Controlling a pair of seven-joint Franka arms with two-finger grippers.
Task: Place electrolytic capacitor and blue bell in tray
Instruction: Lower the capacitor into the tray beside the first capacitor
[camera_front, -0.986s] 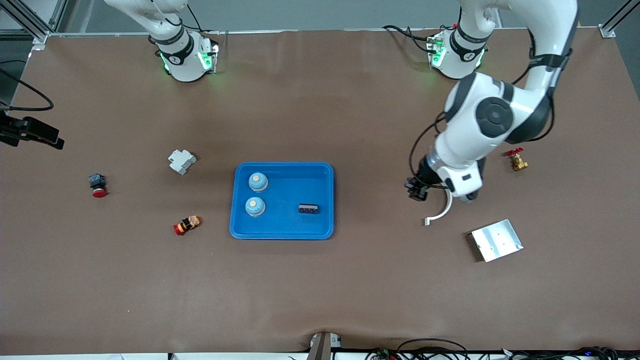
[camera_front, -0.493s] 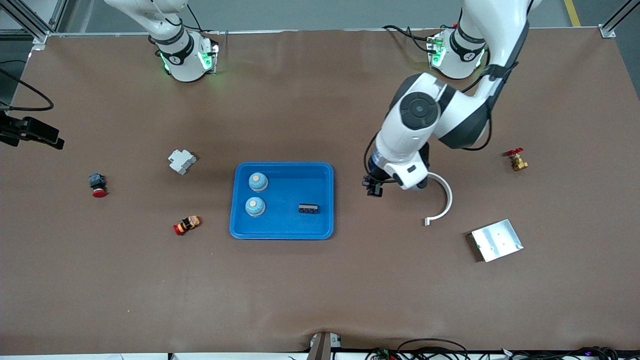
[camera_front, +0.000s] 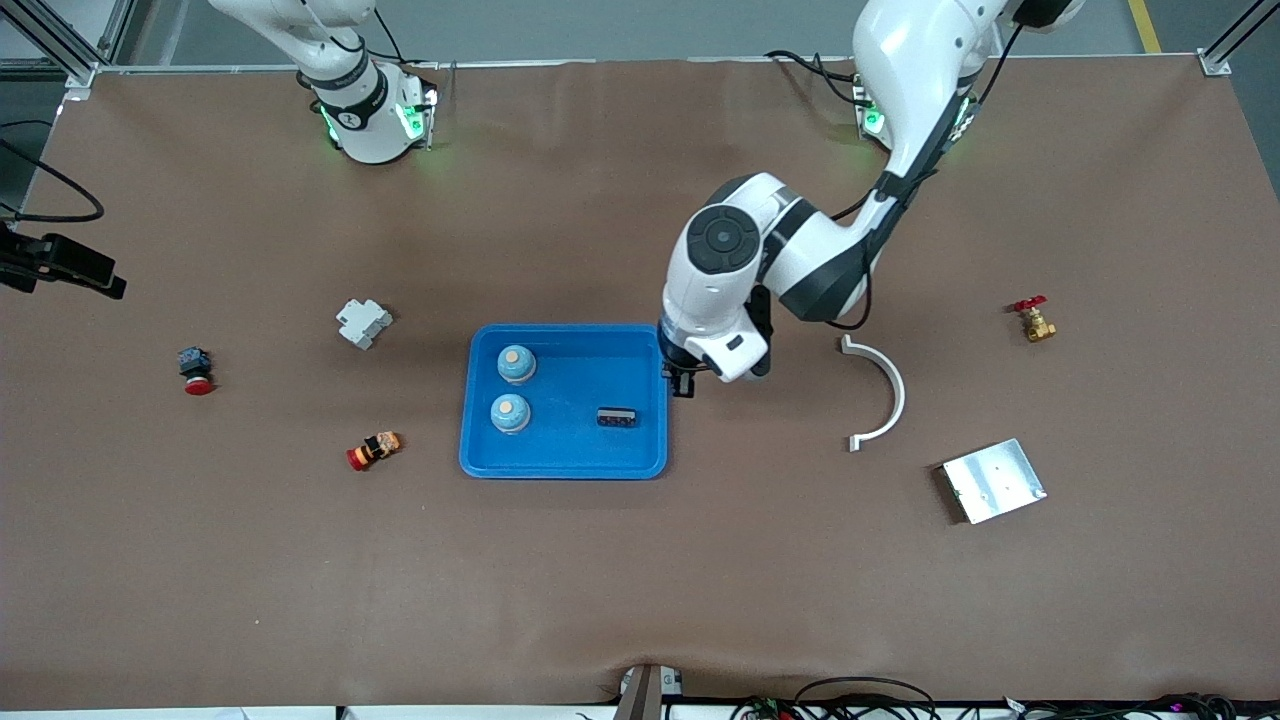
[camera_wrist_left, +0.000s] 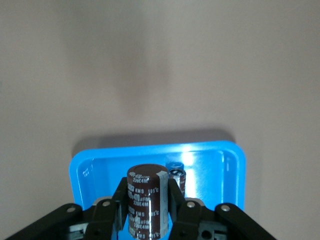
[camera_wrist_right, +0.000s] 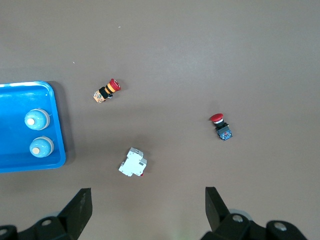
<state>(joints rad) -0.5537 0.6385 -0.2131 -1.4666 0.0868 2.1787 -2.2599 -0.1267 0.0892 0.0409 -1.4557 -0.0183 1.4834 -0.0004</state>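
The blue tray (camera_front: 580, 360) lies mid-table. Two blue bells (camera_front: 516, 364) (camera_front: 510, 413) stand in it at the right arm's end, and a small dark part (camera_front: 617, 417) lies nearer the left arm's end. My left gripper (camera_front: 683, 381) hangs over the tray's rim at the left arm's end. In the left wrist view the left gripper (camera_wrist_left: 147, 186) is shut on a dark brown electrolytic capacitor (camera_wrist_left: 146, 205), held upright above the tray (camera_wrist_left: 80, 167). My right gripper (camera_wrist_right: 147, 210) is open and empty, waiting high over the right arm's end; it looks down on the tray (camera_wrist_right: 15, 100) and bells (camera_wrist_right: 37, 119).
A white curved piece (camera_front: 885, 390), a silver plate (camera_front: 993, 480) and a red-handled brass valve (camera_front: 1032, 320) lie toward the left arm's end. A white block (camera_front: 362, 323), a red push button (camera_front: 195, 370) and a red-and-yellow part (camera_front: 373, 450) lie toward the right arm's end.
My left arm has swung from beside the white curved piece to the tray's rim, carrying the capacitor. The right arm has not moved.
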